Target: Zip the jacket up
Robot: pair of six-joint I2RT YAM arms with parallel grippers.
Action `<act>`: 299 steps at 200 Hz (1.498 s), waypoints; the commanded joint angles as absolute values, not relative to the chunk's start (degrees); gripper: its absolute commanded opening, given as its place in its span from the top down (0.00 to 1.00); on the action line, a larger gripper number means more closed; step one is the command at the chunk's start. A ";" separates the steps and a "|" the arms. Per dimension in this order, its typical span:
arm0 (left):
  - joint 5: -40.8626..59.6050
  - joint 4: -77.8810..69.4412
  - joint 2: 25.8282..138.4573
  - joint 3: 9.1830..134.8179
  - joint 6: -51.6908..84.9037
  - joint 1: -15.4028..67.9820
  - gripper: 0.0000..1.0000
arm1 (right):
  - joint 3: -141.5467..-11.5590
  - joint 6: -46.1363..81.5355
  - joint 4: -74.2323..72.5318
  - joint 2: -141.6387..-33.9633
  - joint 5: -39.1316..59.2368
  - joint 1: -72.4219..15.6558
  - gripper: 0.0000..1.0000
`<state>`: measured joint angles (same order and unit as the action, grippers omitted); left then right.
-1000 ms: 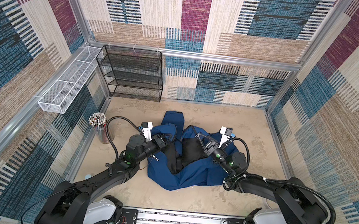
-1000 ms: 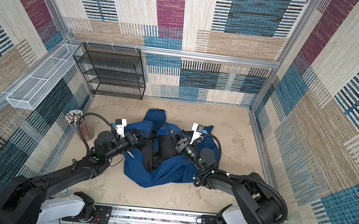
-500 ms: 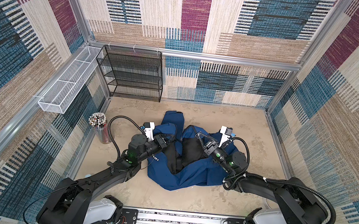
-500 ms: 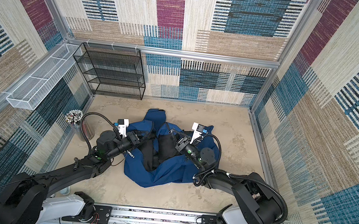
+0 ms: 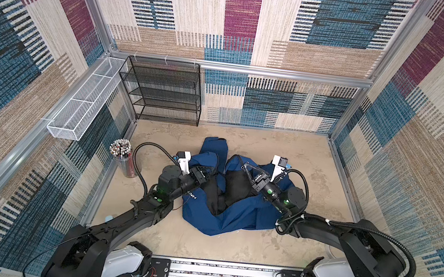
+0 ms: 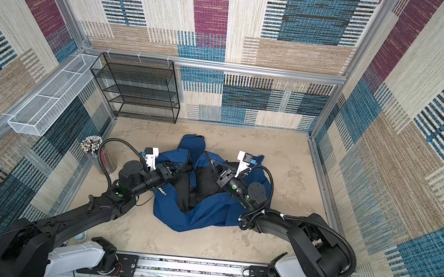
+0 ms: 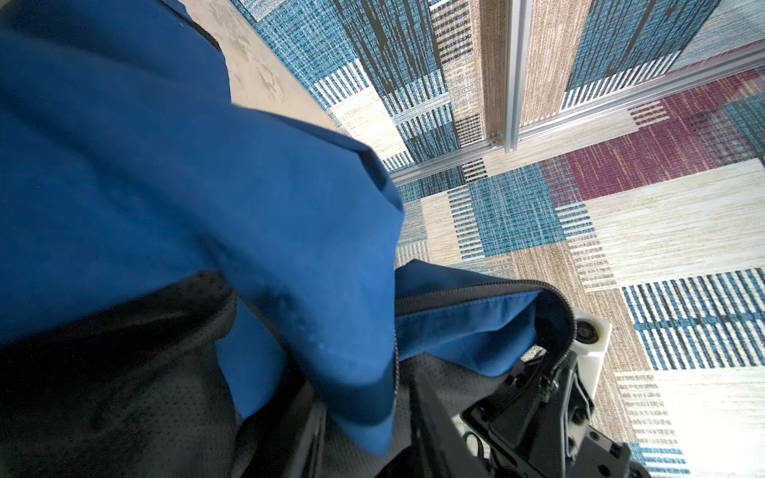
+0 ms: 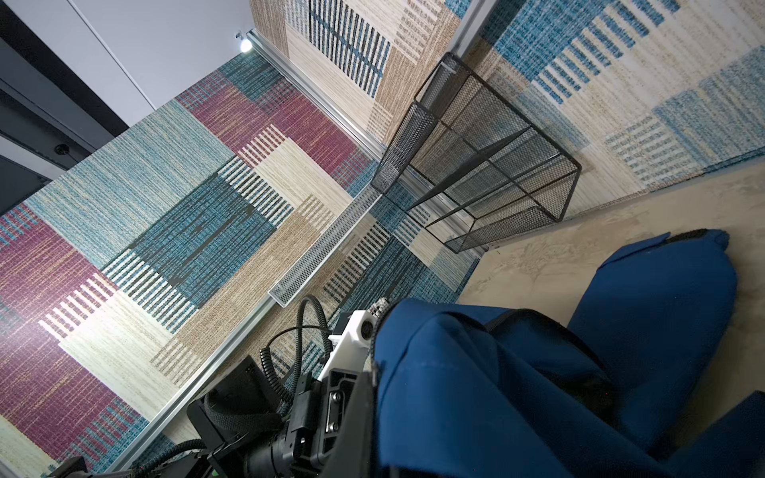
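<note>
- Only your left arm has shifted: its wrist has crept slightly toward the middle of the frame. The jacket (image 5: 234, 218) and the right arm sit as they did a second ago.
- You'll find the jacket as a crumpled navy heap in the lower middle of both top views, on the tan table (image 5: 316, 156). It is unzipped, with its black lining showing as a dark wedge between two blue front panels.
- That wedge is your axis. It is widest at the heap's upper edge, between the two grippers, and narrows toward the lower middle of the frame.
- Your right gripper (image 5: 246, 166) sits at the wedge's upper right with its jaws closed on the zipper edge. In the left wrist view the front zipper (image 7: 476, 285) runs across the lower middle, bends, and drops into those jaws (image 7: 552, 368) at lower right.
- Your left gripper (image 5: 209, 170) sits at the wedge's upper left. Its jaws are narrow, with blue hem and grey mesh lining passing between them at the bottom of the left wrist view. It looks like a hold on a bunch of fabric, though the pinch itself is hidden.
- So the toothed edge lies just to the right of your left jaws and already belongs to the right arm. The opposite edge is nearer your left. I can't make out the slider anywhere.
- The pencil cup (image 5: 122, 155) stands well apart at the left.
</note>
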<state>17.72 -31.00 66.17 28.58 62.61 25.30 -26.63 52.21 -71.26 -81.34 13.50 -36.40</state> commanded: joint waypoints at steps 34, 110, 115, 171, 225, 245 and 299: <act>17.49 -32.12 67.50 29.62 61.74 25.33 0.72 | -26.98 52.64 -73.81 -80.96 14.18 -36.44 1.00; 16.69 -31.64 66.79 29.62 61.81 25.32 0.80 | -26.63 52.82 -74.00 -80.73 14.33 -36.44 1.00; 16.70 -31.64 66.80 29.62 61.79 25.35 0.82 | -26.63 52.75 -73.94 -80.61 14.30 -36.47 1.00; 18.85 -34.08 66.53 31.68 62.30 25.47 1.00 | -25.81 52.82 -80.02 -80.20 13.34 -36.47 1.00; 19.93 -54.80 70.15 40.78 58.17 28.50 1.00 | -33.52 51.88 -93.50 -80.33 11.66 -36.46 1.00; 18.50 -63.24 73.40 45.01 52.88 30.54 1.00 | -38.52 51.83 -96.97 -81.36 11.95 -36.47 1.00; 15.47 -80.34 85.91 59.73 51.04 32.74 1.00 | -49.66 47.64 -105.87 -85.18 13.82 -35.97 1.00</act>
<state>17.72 -68.25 82.98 54.68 54.52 32.08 -46.33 50.15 -80.68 -83.48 13.04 -36.38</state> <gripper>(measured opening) 0.060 0.081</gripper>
